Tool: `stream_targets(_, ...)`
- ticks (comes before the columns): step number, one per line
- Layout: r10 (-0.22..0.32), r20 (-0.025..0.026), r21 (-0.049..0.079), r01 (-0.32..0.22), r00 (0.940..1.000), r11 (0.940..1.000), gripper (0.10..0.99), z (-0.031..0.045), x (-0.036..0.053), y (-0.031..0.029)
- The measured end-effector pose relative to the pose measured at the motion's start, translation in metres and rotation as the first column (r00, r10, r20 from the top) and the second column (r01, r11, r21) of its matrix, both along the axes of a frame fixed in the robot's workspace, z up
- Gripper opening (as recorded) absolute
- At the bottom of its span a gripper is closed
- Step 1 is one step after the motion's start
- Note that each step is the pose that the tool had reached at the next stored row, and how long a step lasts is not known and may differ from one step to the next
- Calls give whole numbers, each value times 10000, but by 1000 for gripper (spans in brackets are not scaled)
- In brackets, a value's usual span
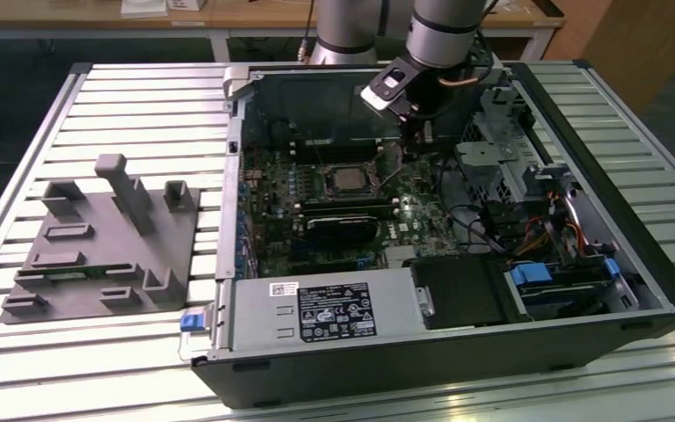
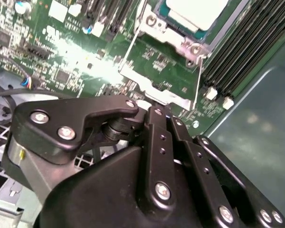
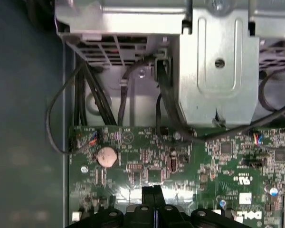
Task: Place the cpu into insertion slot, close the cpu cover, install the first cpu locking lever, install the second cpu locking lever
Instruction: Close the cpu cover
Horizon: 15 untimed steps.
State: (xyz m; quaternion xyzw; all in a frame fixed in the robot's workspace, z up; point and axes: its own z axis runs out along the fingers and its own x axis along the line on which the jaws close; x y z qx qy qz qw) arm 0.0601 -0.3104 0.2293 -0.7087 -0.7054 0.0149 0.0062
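At one o'clock of the cpu (image 1: 346,178), seated in the insertion slot (image 1: 321,176), exterior view: gripper (image 1: 417,132), fingers pressed together, tips at the cpu cover (image 2: 154,88), which appears swung open. Hazard: tips slipping off the thin plate edge, gouging the green board (image 2: 85,52) or bending a wire lever (image 2: 128,50).

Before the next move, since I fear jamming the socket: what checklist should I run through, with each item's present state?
1. The cpu lying in the insertion slot: ok.
2. The cpu cover shut over it: not ok; it stands raised, with green board showing through its window.
3. The gripper at the cover's free edge: ok, in the second wrist view.
4. The gripper touching the cover: cannot tell.
5. The gripper's fingers together: ok.
6. Both locking levers latched: not ok.
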Motion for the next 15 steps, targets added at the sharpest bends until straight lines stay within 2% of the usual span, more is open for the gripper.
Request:
stream_targets(10, 1, 118, 0, -1, 9999, 10000, 106, 0, -240, -1)
stream_targets(15, 1, 141, 4, -1, 9999, 10000, 106, 0, -352, -1)
